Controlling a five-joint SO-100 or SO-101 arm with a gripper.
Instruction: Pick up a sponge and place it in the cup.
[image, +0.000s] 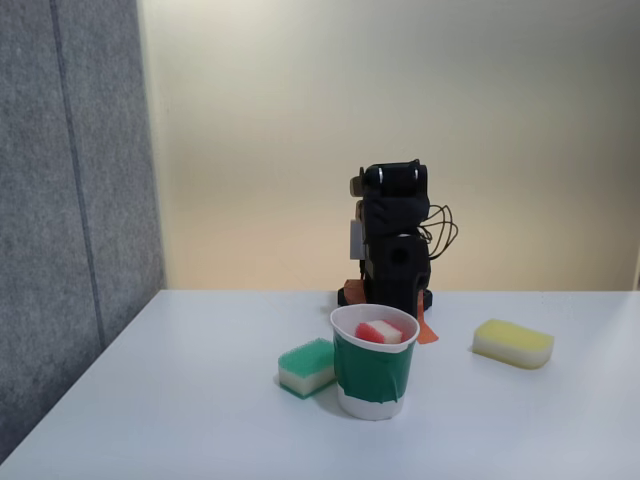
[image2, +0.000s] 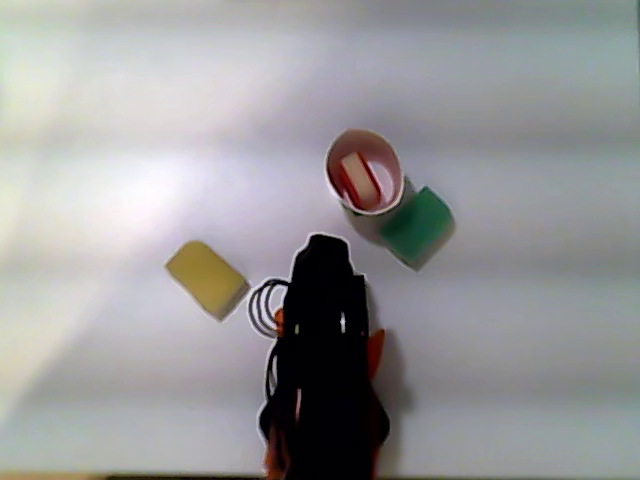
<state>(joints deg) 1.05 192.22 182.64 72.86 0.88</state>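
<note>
The sponge (image: 384, 332) is seen inside the cup (image: 373, 376), red top tilted and leaning on the inner wall, its upper part showing within the rim in the fixed view; from above it is shown lying inside the cup's mouth (image2: 356, 180). Placement is judged done, since the sponge is carried by the cup alone and nothing is touching it. The arm (image: 394, 235) is folded up at the back of the desk (image: 200, 400), well apart from the cup, probably parked so the result is left clear to the cameras. The tool's state cannot be told: the arm is rendered as a dark mass in both views and the jaws cannot be made out. A green sponge (image: 307, 367) is sat just beside the cup, touching or nearly so; contact cannot be settled. A yellow sponge (image: 513, 343) is left well apart on the other side. The lower half of the red sponge is hidden by the cup wall. The arm's base is partly covered by the cup in the fixed view, and cut off at the bottom edge from above.
</note>
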